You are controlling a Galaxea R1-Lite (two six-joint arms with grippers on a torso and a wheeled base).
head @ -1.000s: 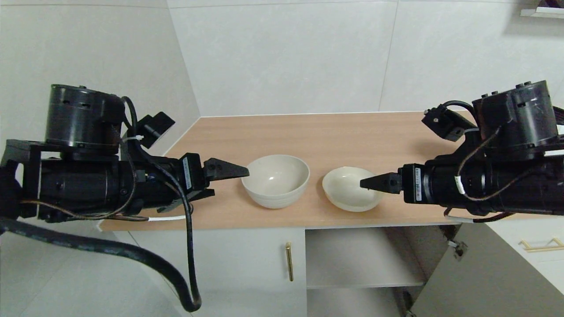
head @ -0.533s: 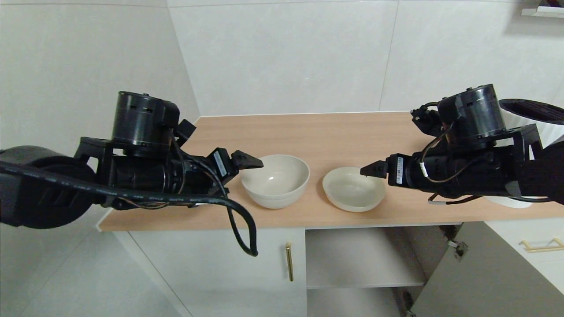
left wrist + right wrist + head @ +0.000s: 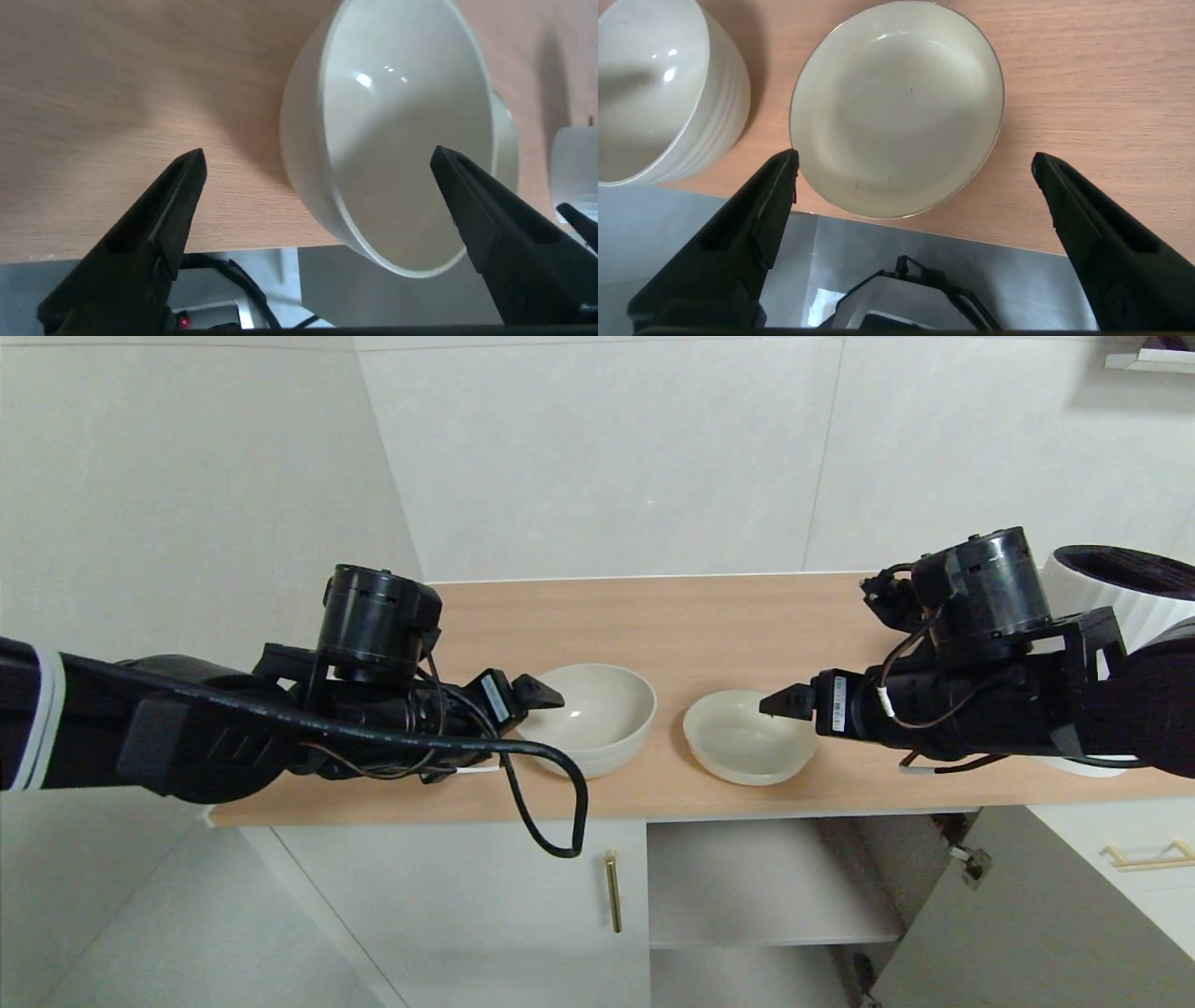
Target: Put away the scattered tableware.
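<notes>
Since the deep bowl point(image 3: 586, 719) and shallow bowl point(image 3: 747, 735) sit at the front of the countertop point(image 3: 672, 625), you hold the left gripper point(image 3: 316, 163) and right gripper point(image 3: 913, 161) spread wide, empty, to straddle their rims.

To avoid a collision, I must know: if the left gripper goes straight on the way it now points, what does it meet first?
Most likely the deep off-white ceramic bowl: it sits straight ahead of the open left gripper. Whether the rim or the wall comes first is unclear.
</notes>
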